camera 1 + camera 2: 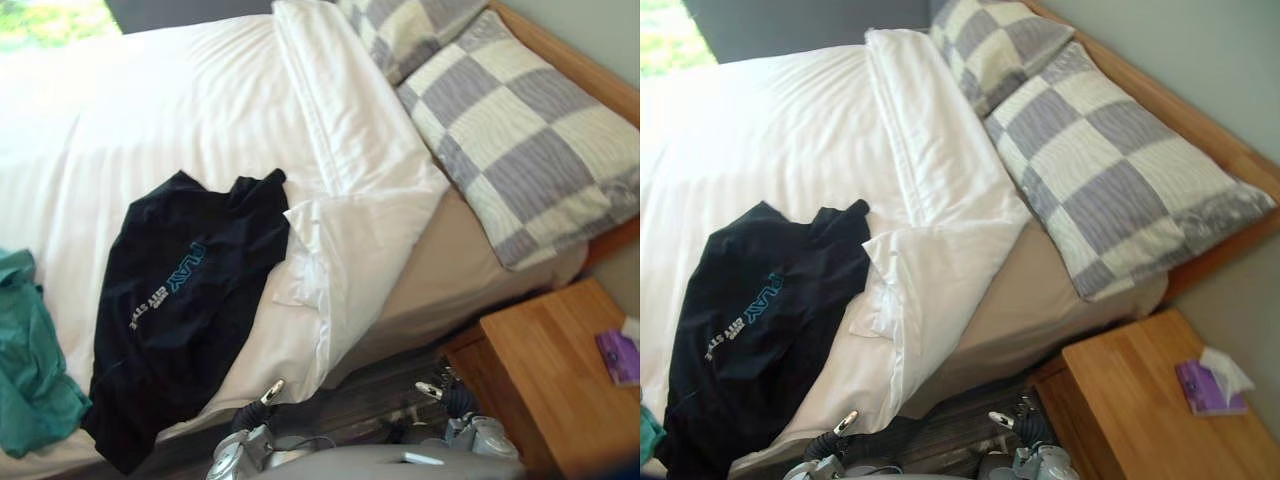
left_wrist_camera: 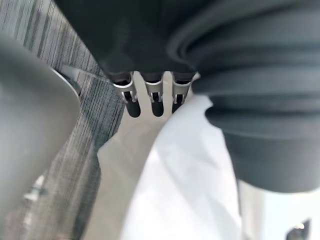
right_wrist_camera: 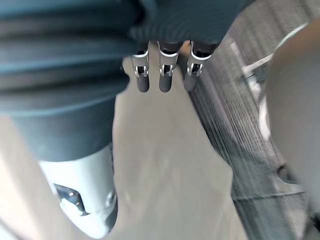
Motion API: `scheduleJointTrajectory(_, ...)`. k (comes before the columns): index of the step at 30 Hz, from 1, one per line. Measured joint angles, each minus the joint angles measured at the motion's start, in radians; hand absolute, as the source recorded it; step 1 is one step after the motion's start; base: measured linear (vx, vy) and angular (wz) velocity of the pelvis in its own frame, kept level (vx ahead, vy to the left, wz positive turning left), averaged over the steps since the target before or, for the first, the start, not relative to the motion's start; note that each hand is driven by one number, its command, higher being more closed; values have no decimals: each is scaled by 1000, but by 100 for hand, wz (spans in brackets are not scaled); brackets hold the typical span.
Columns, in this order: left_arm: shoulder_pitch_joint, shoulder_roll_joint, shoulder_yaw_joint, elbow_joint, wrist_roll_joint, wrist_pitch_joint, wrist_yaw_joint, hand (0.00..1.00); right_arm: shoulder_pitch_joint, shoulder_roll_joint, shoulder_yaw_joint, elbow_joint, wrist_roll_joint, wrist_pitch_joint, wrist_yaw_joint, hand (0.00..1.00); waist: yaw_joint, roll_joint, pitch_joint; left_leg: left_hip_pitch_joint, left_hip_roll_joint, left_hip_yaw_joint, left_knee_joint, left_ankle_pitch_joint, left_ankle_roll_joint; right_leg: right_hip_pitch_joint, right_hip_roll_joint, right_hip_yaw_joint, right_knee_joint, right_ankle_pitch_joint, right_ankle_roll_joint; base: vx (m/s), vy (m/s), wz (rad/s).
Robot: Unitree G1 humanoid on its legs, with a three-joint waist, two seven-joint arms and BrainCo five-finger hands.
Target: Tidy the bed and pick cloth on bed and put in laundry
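Note:
A black T-shirt (image 1: 185, 300) with pale print lies spread on the white duvet (image 1: 180, 110) near the bed's front edge. At the left edge of the bed a teal cloth (image 1: 25, 360) lies crumpled. A corner of the duvet (image 1: 350, 250) is folded back, baring the beige sheet (image 1: 450, 270). My left hand (image 2: 152, 97) hangs low beside the bed with straight fingers and nothing in it, the duvet's white edge (image 2: 190, 175) just past them. My right hand (image 3: 165, 75) hangs the same way, open, beside the beige side of the mattress (image 3: 165, 165).
Two grey-and-white checked pillows (image 1: 530, 140) (image 1: 410, 30) lean on the wooden headboard (image 1: 580, 65). A wooden nightstand (image 1: 550, 370) stands at the right with a purple tissue pack (image 1: 620, 355) on it. Dark plank floor (image 1: 380, 400) runs between bed and nightstand.

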Motion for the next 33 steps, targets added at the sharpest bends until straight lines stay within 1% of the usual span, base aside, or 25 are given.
scheduleJointTrajectory(1,4,1,0,5,-13,0,0,0,-5,1,7,5,0,9,5,0,-1,-1,-7,-8,-1,15,13,1,-1,16,-7,-9,-9,0,0,143,-3,49)
scheduleJointTrajectory(2,9,9,0,5,-14,2,-6,0,-9,6,13,12,1,15,4,0,-3,-7,-14,-21,-13,65,34,18,-13,35,-30,-46,-16,1,2,93,13,55)
scheduleJointTrajectory(3,9,14,0,5,-10,4,-10,0,-9,10,11,13,3,19,-1,0,-6,-13,-15,-27,-20,97,42,31,-16,46,-42,-64,-20,4,6,82,19,74)
scheduleJointTrajectory(4,8,21,-3,5,-5,10,-20,0,-9,13,5,13,6,27,-15,0,-14,-20,-18,-39,-27,161,62,53,-12,62,-60,-97,-22,15,9,53,22,85)
scheduleJointTrajectory(5,8,23,-2,4,14,17,-25,0,-4,15,-8,12,23,34,-29,0,-24,-25,-22,-50,-28,231,81,77,0,75,-73,-132,-11,30,4,82,37,128)
scheduleJointTrajectory(6,-2,21,-5,5,54,24,-27,0,1,10,-38,4,59,45,-52,0,-37,-13,-19,-46,-11,283,87,108,28,33,-86,-162,137,49,-10,69,48,110)
scheduleJointTrajectory(7,-13,18,-7,7,66,24,-27,0,2,5,-44,-5,69,46,-57,0,-39,14,-7,-44,4,282,87,109,31,6,-76,-155,163,17,3,40,26,95)
scheduleJointTrajectory(8,-10,11,-11,9,72,26,-27,0,3,-3,-48,-11,86,48,-69,0,-48,28,-10,-35,27,274,75,109,31,7,-26,-117,50,-26,8,50,-44,60)
scheduleJointTrajectory(9,-4,21,-9,7,72,27,-26,0,12,3,-54,-11,105,57,-90,0,-42,6,-14,-10,17,280,43,113,25,29,-3,-73,-177,99,-9,72,-96,57)
scheduleJointTrajectory(10,-3,34,-9,8,72,34,-26,0,18,10,-64,-9,116,59,-96,0,-40,-14,-12,2,-1,278,30,108,18,19,-19,-67,-200,149,-26,106,-134,46)
scheduleJointTrajectory(11,-12,29,-10,28,72,54,-21,0,26,9,-88,11,133,68,-110,0,-46,3,-17,38,8,280,-12,98,5,32,-6,-81,-182,130,-29,78,-104,19)
scheduleJointTrajectory(12,-5,14,-8,29,73,64,-22,0,45,-2,-117,20,161,67,-126,0,-47,30,-24,65,22,303,-61,101,4,34,7,-79,-188,127,-30,56,-75,7)
scheduleJointTrajectory(13,-3,5,-7,29,73,66,-22,0,50,-6,-124,21,166,67,-130,0,-51,42,-24,71,22,310,-75,101,3,37,12,-77,-196,127,-30,38,-31,-9)
scheduleJointTrajectory(14,2,-11,-4,30,72,74,-23,0,52,-13,-155,18,196,66,-136,0,-64,60,-21,76,24,322,-100,103,1,40,20,-75,-205,130,-30,-1,-5,-6)
scheduleJointTrajectory(15,1,-16,-4,34,72,84,-23,0,54,-15,-172,18,211,66,-143,0,-70,71,-22,82,25,331,-112,105,-3,39,24,-72,-206,132,-32,-29,7,-14)
scheduleJointTrajectory(16,-1,-16,-3,47,73,101,-23,0,66,-12,-197,18,242,65,-159,0,-71,76,-25,93,28,337,-129,107,-8,43,32,-61,-210,137,-36,-80,-3,-18)
scheduleJointTrajectory(18,-1,-14,-1,47,73,114,-22,0,79,-9,-223,15,279,62,-177,0,-64,73,-27,108,36,360,-148,106,-13,44,46,-46,-218,146,-39,-98,-19,-24)
scheduleJointTrajectory(21,-4,-7,15,45,74,131,-22,0,98,12,-267,16,321,45,-199,0,-64,72,-32,108,48,390,-176,98,-25,42,71,-30,-265,184,-44,-95,-6,-19)
scheduleJointTrajectory(23,-3,-6,52,45,93,139,-21,0,128,34,-298,13,339,28,-216,0,-59,49,-38,107,48,419,-178,98,-25,43,77,-14,-296,210,-46,-121,-11,-30)
scheduleJointTrajectory(25,3,-4,77,45,107,152,-19,0,156,42,-313,6,360,17,-234,0,-59,48,-47,112,49,445,-179,98,-25,41,81,10,-308,222,-48,-86,-24,-37)
scheduleJointTrajectory(26,4,-4,81,45,107,156,-19,0,170,45,-325,-7,367,7,-247,0,-59,43,-50,119,49,458,-182,97,-25,41,83,22,-309,224,-48,-70,-26,-46)
scheduleJointTrajectory(27,6,-7,89,45,107,159,-19,0,181,49,-349,-14,379,-6,-260,0,-61,49,-51,123,51,473,-183,94,-25,39,87,33,-310,226,-49,-73,-32,-35)
scheduleJointTrajectory(29,3,-9,108,45,107,167,-21,0,203,53,-386,-39,403,-24,-284,0,-61,48,-60,123,53,493,-182,92,-25,29,90,45,-308,227,-49,-63,-45,-29)
scheduleJointTrajectory(30,2,-13,118,45,106,170,-21,0,212,56,-410,-47,411,-41,-301,0,-62,43,-65,123,54,501,-183,91,-26,25,94,56,-307,228,-48,-47,-49,-21)
scheduleJointTrajectory(33,1,-15,138,45,107,179,-21,0,224,55,-466,-87,424,-68,-343,0,-62,47,-70,125,58,514,-183,88,-28,22,98,64,-306,227,-49,-20,-37,-10)
